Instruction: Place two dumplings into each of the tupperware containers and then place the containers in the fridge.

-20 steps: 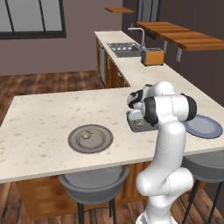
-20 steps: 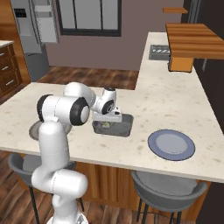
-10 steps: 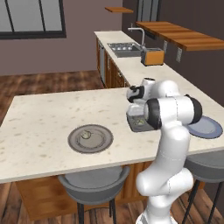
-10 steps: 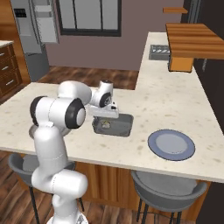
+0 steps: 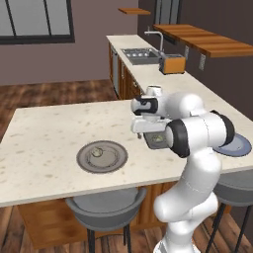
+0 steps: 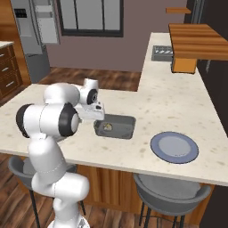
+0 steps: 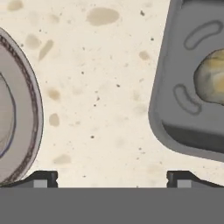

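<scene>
The fingers (image 7: 112, 177) are standing wide apart, holding nothing, over the surface (image 7: 100, 87) beside the container (image 6: 115, 126). A dumpling (image 6: 107, 127) is lying inside; next, probably fetching the dumpling (image 5: 96, 152) on the plate (image 5: 102, 157).

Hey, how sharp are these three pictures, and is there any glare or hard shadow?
Left base view: sharp, flat light, soft shadow under the round grey plate. Right base view: no glare on the flat blue-grey round plate. Hand view: the dark grey rectangular container looks slightly soft.

Two base cams look down from behind, left & right, both on the same surface (image 5: 49, 133) w/ tupperware container (image 6: 127, 127). Hand cam looks straight down, very close.
</scene>
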